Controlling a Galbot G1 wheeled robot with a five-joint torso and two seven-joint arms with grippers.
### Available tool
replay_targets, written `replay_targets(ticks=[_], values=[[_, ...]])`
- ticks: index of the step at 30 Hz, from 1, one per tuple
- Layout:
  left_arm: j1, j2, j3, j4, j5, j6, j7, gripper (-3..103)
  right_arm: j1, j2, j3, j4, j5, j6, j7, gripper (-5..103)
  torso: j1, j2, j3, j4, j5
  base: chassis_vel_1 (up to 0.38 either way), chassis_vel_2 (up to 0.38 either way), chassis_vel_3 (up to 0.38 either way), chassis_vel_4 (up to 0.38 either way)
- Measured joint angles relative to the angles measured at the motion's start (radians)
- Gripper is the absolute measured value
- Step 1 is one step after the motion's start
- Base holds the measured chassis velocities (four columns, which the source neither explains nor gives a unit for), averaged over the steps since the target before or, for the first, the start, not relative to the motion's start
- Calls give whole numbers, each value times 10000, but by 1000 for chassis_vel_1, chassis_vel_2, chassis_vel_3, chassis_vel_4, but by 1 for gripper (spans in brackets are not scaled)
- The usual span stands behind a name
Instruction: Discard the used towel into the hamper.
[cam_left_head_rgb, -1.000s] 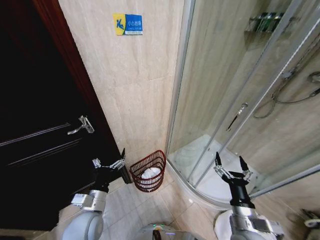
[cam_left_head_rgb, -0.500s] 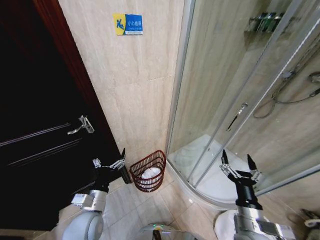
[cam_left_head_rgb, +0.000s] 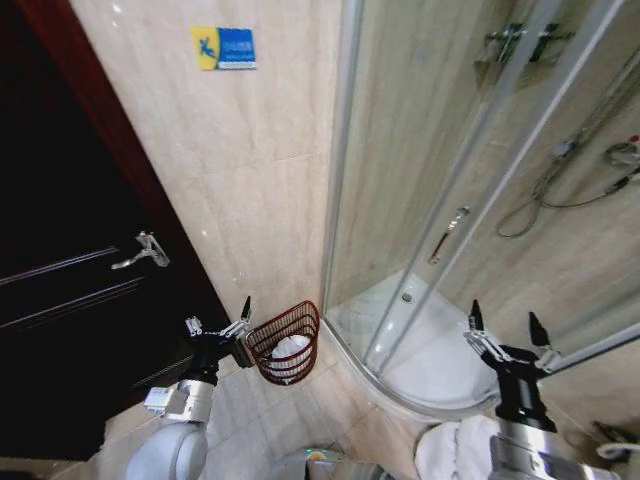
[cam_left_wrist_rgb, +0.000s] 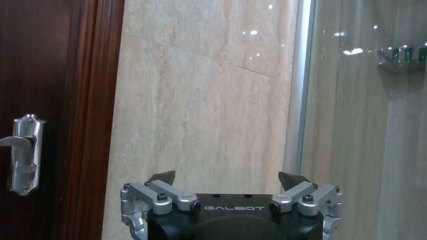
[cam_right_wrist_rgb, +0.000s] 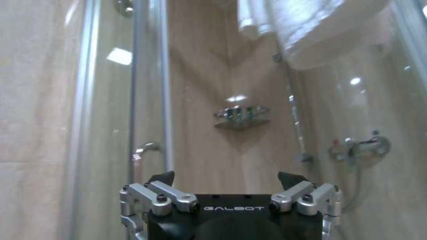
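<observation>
Both jaws spread and empty, towel lying in the hamper.

The left gripper (cam_left_head_rgb: 218, 325) is held with its jaws apart, nothing between them, just beside the hamper (cam_left_head_rgb: 283, 344), on the side toward the dark door (cam_left_head_rgb: 70, 300). The right gripper (cam_left_head_rgb: 506, 335) is raised with its jaws likewise spread and empty, in front of the glass shower enclosure (cam_left_head_rgb: 440, 200). The hamper is seen on the tiled floor (cam_left_head_rgb: 300, 420) against the wall, between door and shower, with a white towel (cam_left_head_rgb: 290, 347) inside it.
</observation>
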Motion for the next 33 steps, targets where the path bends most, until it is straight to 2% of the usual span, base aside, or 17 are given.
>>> replay_targets(ticks=[1, 3, 6, 16, 27, 30, 33], values=[[0, 0, -1, 0, 0, 1, 0, 100, -33, 35, 19, -19, -39, 167, 95, 100, -1, 1, 0, 4, -9, -46, -45, 81, -7], [1, 3, -2, 0, 0, 2, -1, 100, -41, 51, 137, -140, 10, 340, 162, 100, -5, 2, -2, 4, -3, 1, -23, -5, 28], [0, 6, -5, 0, 0, 3, -2, 100, -42, 48, 275, -185, 92, 376, 169, 100, -4, 2, -1, 2, -15, 33, 15, -43, -12], [-1, 5, -5, 1, 0, 4, -4, 100, -8, 38, 472, -332, 201, 548, 148, 100, 1, 1, 0, 2, -7, 21, -2, -16, -1], [-2, 5, -5, 0, 0, 5, -3, 100, 114, -11, 446, -547, 103, 582, 119, 100, -6, 2, -2, 1, -8, 122, -132, -124, 146], [-1, 4, -5, 0, -1, 5, -3, 100, 294, -46, 483, -918, 93, 522, 167, 100, -5, 2, -1, 2, -12, 233, -208, -241, 234], [5, 4, -6, 1, 0, 5, -3, 100, 727, -136, 352, -2285, -150, 562, 375, 100, -16, 9, -7, 4, -8, 175, -176, -188, 172]])
